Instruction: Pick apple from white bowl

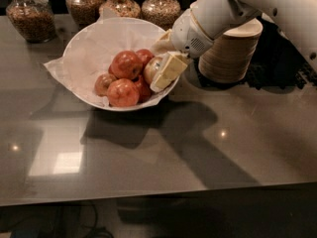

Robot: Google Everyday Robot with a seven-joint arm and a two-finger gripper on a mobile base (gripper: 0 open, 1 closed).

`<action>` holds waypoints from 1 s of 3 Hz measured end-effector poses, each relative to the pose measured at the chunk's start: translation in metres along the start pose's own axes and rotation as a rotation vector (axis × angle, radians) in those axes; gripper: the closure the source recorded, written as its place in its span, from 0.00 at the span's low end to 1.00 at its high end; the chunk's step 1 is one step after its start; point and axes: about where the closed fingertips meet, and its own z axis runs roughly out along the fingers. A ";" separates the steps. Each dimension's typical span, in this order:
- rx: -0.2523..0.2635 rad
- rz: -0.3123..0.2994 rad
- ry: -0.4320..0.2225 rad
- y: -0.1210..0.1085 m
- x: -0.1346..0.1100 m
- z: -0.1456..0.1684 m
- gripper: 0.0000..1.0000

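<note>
The gripper (159, 69) is at the right rim of the white bowl (88, 48). Its fingers are closing around the apple (150, 70), which lies inside beside redder apples (126, 65).

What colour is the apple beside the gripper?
The apple is pale yellowish-tan, camera view; the gripper is at it in the white bowl.

White-and-cream robot gripper (166, 67) at right rim of wide white paper-lined bowl (89, 43), against pale yellowish stickered apple (151, 68) (redder apples (127, 64) alongside). Bowl on glossy grey tabletop (198, 148).
</note>
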 end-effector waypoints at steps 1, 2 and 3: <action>-0.011 0.014 0.007 -0.005 0.005 0.006 0.26; -0.025 0.040 0.017 -0.009 0.014 0.014 0.26; -0.046 0.069 0.029 -0.011 0.023 0.023 0.26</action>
